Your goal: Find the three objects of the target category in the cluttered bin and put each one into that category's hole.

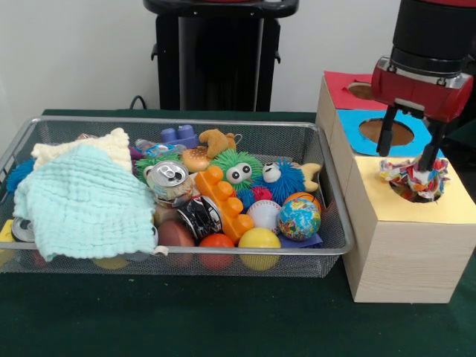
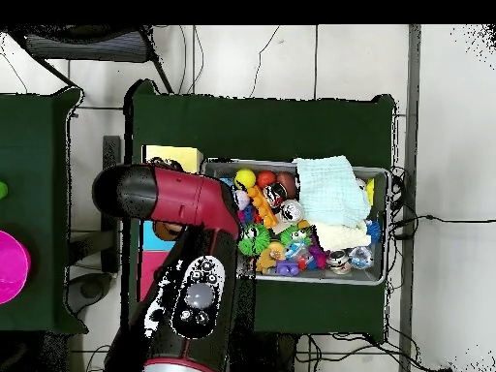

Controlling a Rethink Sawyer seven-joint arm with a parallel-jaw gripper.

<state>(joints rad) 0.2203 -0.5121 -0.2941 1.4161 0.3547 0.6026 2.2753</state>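
Observation:
A printed cloth [image 1: 413, 179] with many-coloured dots sits bunched in the round hole [image 1: 416, 195] in the yellow top of the pale wooden box. My gripper [image 1: 406, 161] hangs right above it, jaws spread and open, with the right fingertip touching the cloth. The wire mesh bin [image 1: 186, 120] stands left of the box and shows no other printed cloth. In the overhead view my arm [image 2: 189, 281] hides the gripper and most of the box; only a yellow corner [image 2: 174, 157], strips of the blue and red tops and the bin [image 2: 380, 279] show.
A mint waffle cloth [image 1: 82, 204] lies over the bin's left part, on a cream one [image 1: 85, 147]. A drinks can [image 1: 169, 178], an orange brick [image 1: 223, 199], a globe ball [image 1: 300, 218] and furry toys fill the rest. The blue-topped hole [image 1: 387, 132] and red-topped hole [image 1: 361, 91] lie behind the yellow one.

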